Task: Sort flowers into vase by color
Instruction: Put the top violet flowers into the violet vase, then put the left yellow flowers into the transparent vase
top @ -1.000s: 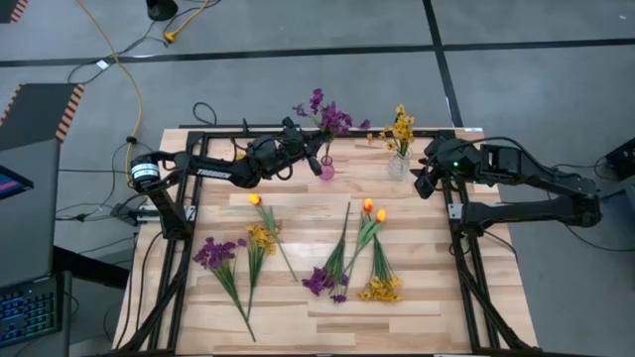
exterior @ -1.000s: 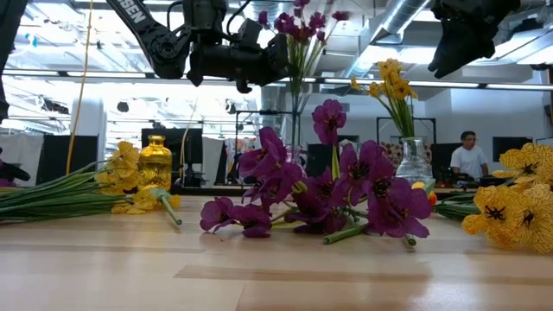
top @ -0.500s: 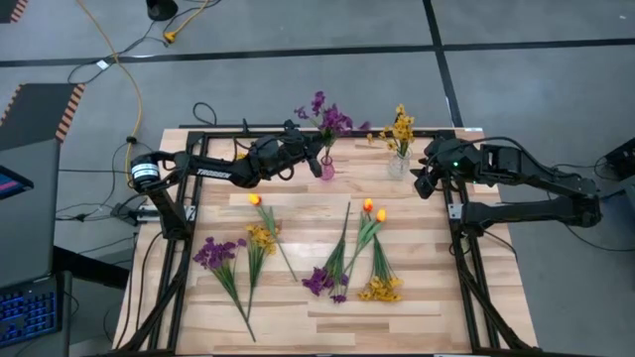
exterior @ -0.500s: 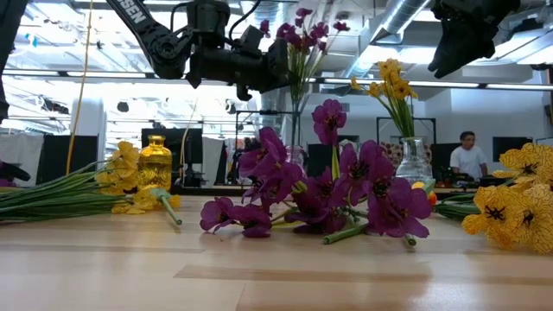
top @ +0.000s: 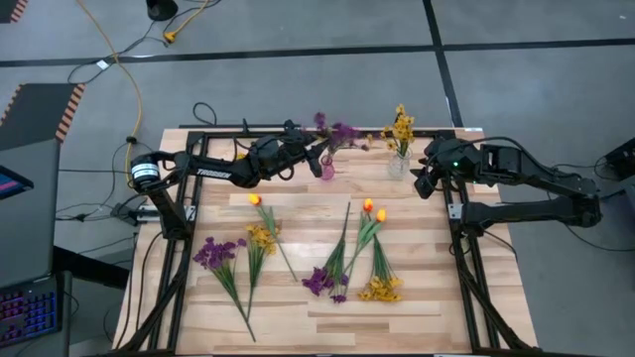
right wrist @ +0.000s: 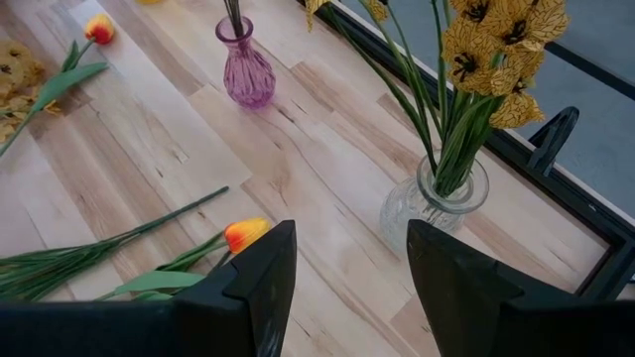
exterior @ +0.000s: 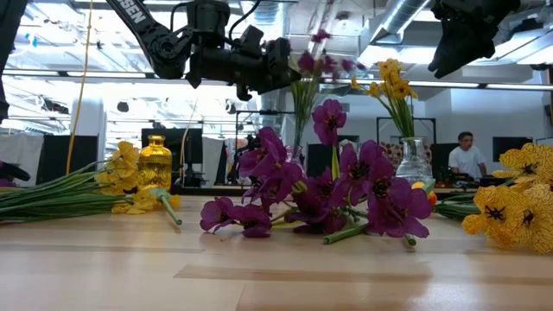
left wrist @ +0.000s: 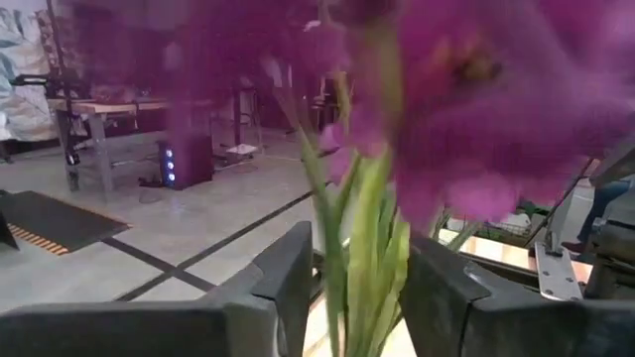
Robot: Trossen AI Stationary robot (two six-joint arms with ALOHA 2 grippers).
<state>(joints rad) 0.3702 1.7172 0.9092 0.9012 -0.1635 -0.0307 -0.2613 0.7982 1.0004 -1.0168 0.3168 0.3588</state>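
A purple sprig point(top: 340, 131) stands with its stem ends in the small pink vase point(top: 326, 171) at the table's far edge and leans toward the right. My left gripper point(left wrist: 357, 268) is open well above the vase's mouth. Its fingers stand on either side of the green stems point(left wrist: 362, 248), and I cannot tell whether they touch them. A yellow sprig point(top: 401, 127) stands in the clear vase point(top: 398, 165). My right gripper point(right wrist: 352, 258) is open and hovers just right of the clear vase point(right wrist: 434, 203).
Loose sprigs lie flat on the table: purple point(top: 220, 253), yellow point(top: 261, 238) and an orange bud point(top: 255, 199) on the left; two orange buds point(top: 373, 209), purple point(top: 322, 281) and yellow point(top: 380, 290) in the middle. A black frame point(top: 189, 248) runs along the table's edges. A person point(exterior: 467, 155) is in the room beyond.
The purple sprig in the pink vase has tipped toward the table's right. Its blossoms swung right and lower while its stem ends stayed in the vase. Both arms have kept about still.
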